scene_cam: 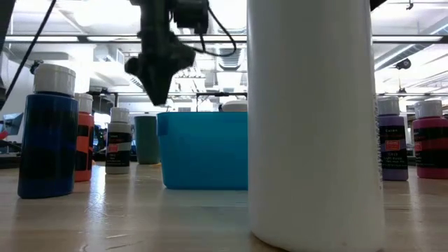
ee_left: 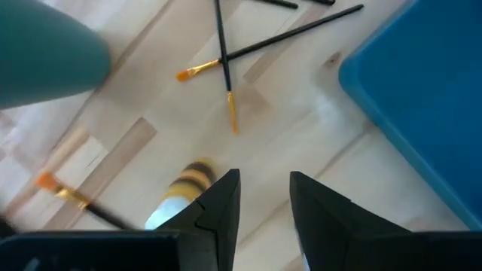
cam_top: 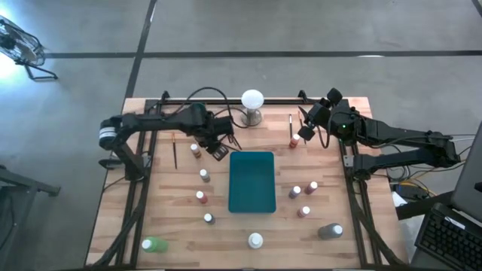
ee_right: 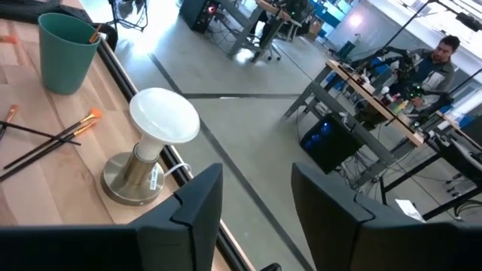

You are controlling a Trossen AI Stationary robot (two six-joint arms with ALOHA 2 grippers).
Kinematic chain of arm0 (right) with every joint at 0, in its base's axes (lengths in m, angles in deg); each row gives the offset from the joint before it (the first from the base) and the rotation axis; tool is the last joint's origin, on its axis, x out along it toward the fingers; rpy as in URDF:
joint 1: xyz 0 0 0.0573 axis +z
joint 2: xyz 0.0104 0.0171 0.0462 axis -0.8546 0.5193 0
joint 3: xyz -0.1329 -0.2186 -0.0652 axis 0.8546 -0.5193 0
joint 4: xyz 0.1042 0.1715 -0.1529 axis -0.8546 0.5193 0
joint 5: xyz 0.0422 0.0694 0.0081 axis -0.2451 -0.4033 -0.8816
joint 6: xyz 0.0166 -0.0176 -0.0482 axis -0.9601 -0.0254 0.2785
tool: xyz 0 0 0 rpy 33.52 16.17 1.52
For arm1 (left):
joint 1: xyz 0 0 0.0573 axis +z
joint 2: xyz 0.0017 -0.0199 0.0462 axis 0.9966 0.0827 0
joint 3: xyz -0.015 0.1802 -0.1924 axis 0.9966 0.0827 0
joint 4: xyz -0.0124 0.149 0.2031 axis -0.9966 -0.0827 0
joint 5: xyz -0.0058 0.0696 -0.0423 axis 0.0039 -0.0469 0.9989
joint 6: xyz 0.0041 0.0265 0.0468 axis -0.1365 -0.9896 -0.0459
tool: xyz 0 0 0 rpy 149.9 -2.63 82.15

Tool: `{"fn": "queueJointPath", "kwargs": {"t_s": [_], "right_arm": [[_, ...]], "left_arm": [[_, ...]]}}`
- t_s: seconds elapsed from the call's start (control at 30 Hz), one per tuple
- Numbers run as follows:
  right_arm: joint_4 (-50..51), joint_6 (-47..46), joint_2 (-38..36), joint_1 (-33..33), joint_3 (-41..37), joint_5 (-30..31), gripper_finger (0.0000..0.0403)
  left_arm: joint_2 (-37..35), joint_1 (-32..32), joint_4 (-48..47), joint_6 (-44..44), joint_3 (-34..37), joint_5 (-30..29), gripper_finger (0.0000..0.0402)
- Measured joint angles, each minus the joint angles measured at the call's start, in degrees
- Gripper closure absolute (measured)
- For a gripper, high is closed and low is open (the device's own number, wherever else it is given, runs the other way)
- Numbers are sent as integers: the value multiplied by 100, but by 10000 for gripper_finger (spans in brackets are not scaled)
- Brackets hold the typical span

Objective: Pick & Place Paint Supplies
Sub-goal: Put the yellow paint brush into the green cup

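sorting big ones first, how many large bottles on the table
3, along the edge opposite the white ball: large green bottle left, large white bottle middle, large grey bottle right. None seems hidden.

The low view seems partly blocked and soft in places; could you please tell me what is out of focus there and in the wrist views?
Low view: a white bottle right at the lens fills the middle, soft-edged; ceiling lights glare behind. Left wrist view: a teal cup and a bottle near the pincer are blurred; the brushes are sharper.
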Motion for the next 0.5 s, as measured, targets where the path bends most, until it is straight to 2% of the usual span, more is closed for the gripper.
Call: {"fn": "queueJointPath", "kwargs": {"t_s": [0.3, 0.5], "right_arm": [[-3, 4, 0, 0, 0, -2, 261], [-5, 4, 0, 0, 0, -2, 266]], "left_arm": [[26, 265, 1071, -36, 1026, 200, 280], [26, 521, 1598, -222, 1282, 369, 280]]}}
